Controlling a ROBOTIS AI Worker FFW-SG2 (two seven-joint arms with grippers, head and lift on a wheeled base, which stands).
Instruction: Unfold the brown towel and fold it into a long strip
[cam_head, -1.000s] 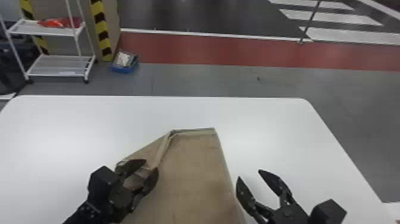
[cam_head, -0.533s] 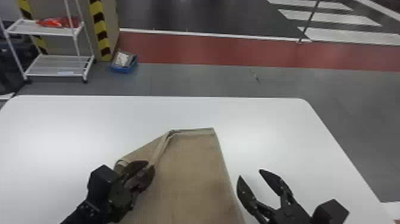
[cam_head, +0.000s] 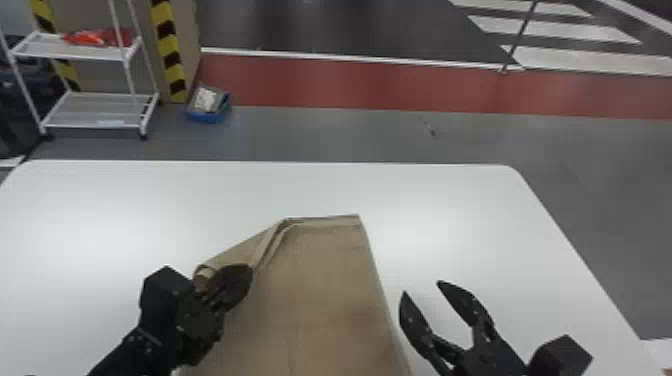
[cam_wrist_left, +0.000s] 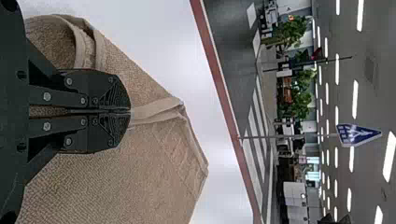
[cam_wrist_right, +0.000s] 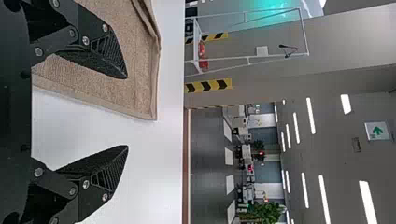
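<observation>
The brown towel (cam_head: 325, 290) lies on the white table, its left part folded over with a raised hem running to the far edge. At its left side is my left gripper (cam_head: 248, 280), closed on a fold of the cloth. The left wrist view has the left gripper (cam_wrist_left: 130, 111) with its fingertips together on the towel (cam_wrist_left: 154, 154) at the hem. Just right of the towel's right edge, my right gripper (cam_head: 421, 287) stands open and holds nothing. In the right wrist view the right gripper (cam_wrist_right: 127, 112) has its fingers wide apart, one over the towel (cam_wrist_right: 93, 84) edge.
The white table (cam_head: 150, 200) extends beyond the towel on the far side and both sides. Past it on the floor stand a white shelf rack (cam_head: 95, 110) and a blue bin (cam_head: 209, 117), at the far left.
My left gripper has gone from open to shut, its fingers coming together on the towel's fold. The right gripper has hardly moved.
</observation>
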